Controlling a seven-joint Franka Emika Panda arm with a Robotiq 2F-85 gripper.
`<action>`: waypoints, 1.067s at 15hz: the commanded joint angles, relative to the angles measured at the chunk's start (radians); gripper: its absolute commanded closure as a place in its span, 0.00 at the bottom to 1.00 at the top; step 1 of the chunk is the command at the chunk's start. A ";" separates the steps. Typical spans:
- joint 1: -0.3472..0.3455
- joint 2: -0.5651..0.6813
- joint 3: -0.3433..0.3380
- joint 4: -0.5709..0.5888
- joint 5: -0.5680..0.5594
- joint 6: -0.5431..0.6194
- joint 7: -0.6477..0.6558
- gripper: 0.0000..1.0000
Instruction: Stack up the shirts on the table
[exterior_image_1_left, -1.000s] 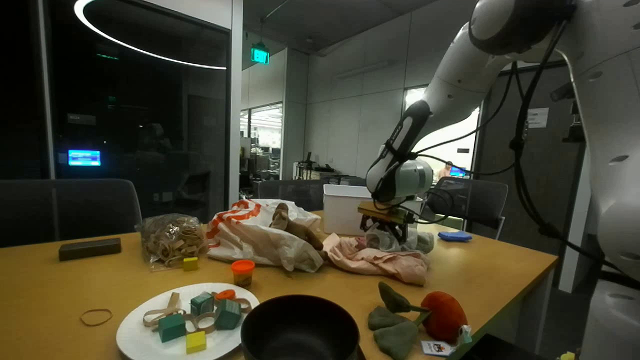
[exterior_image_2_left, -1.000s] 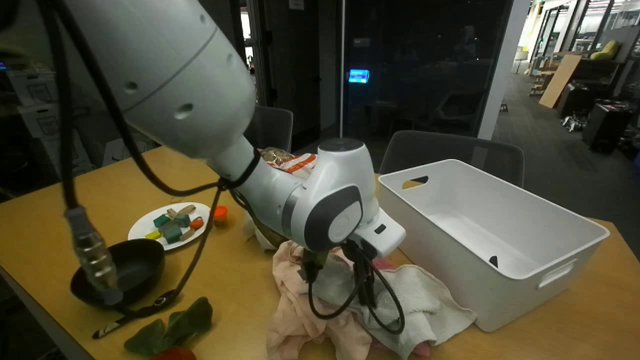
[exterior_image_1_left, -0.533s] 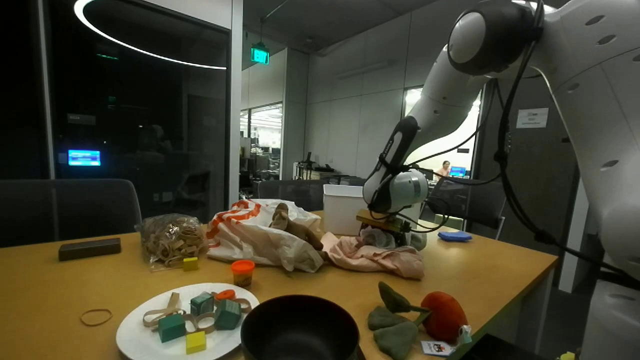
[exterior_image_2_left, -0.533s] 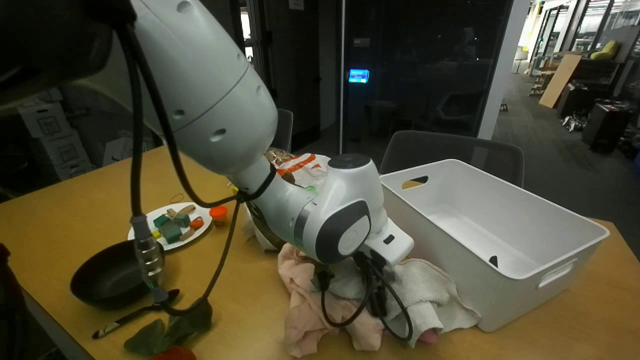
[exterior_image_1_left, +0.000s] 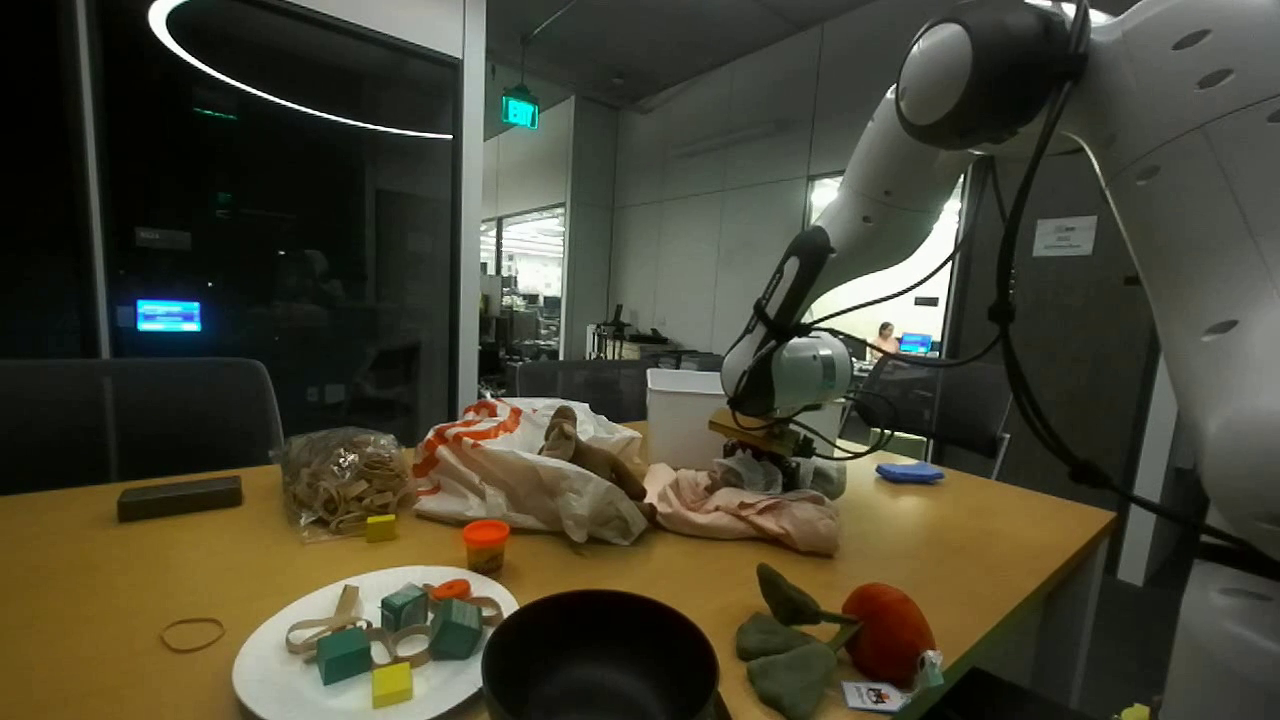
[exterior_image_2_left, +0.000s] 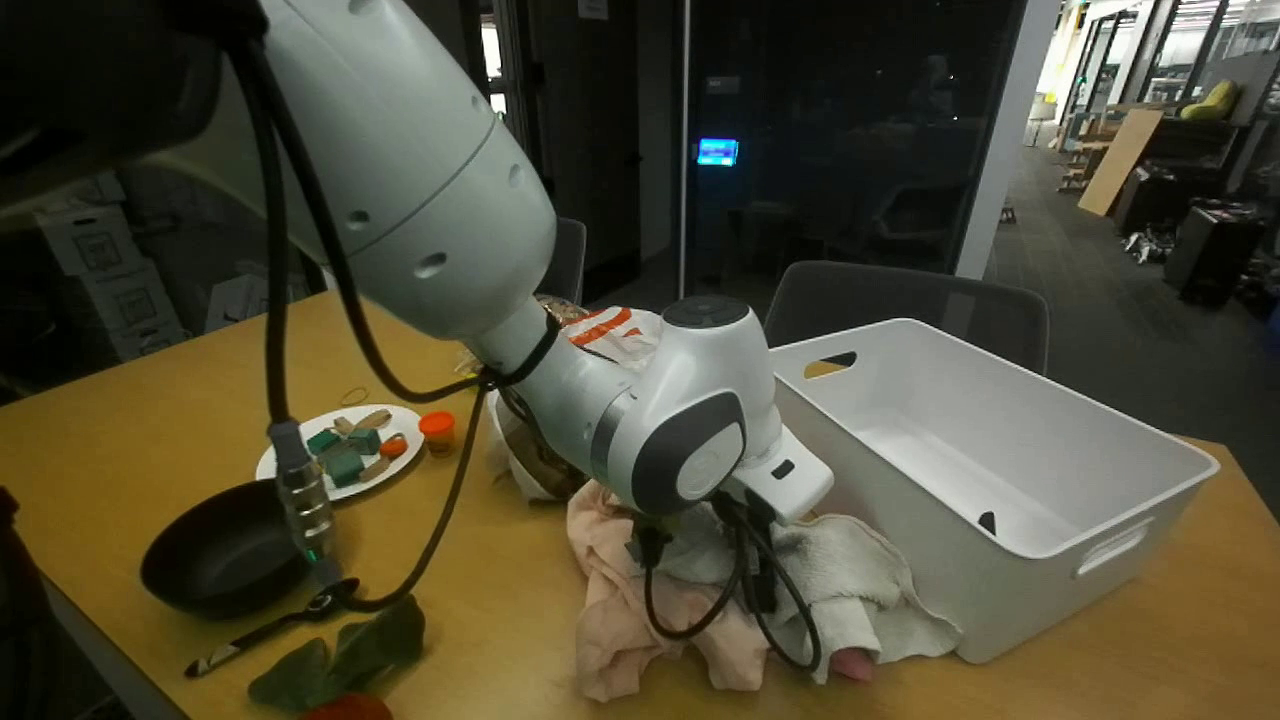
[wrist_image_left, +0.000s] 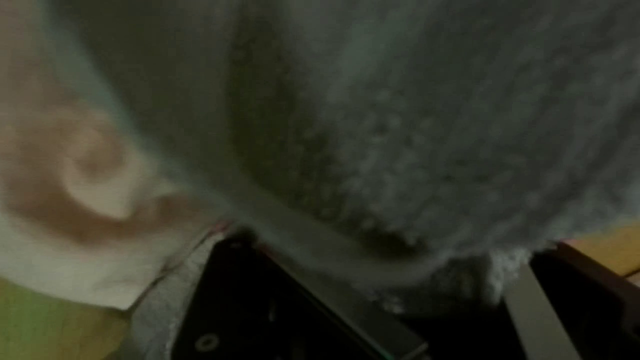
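Guessing you're going for the grey cloth (exterior_image_2_left: 855, 570)
Your end effector (wrist_image_left: 430, 295) is straddling it, almost closed; imo you're wanting a deep pinch before lifting, skipping the pink cloth (exterior_image_2_left: 615, 620).

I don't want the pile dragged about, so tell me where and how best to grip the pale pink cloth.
I'd pinch a raised fold of the pale pink cloth at its uncovered end, away from the white bin, coming straight down. It lies crumpled, so ridges should be easy to close on; the light gray cloth covers part of its side nearer the bin.
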 joint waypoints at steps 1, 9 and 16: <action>0.023 -0.054 -0.023 -0.020 0.030 -0.008 -0.021 1.00; -0.001 -0.275 0.003 -0.120 0.040 -0.064 -0.096 1.00; -0.024 -0.491 0.060 -0.228 0.163 -0.267 -0.501 1.00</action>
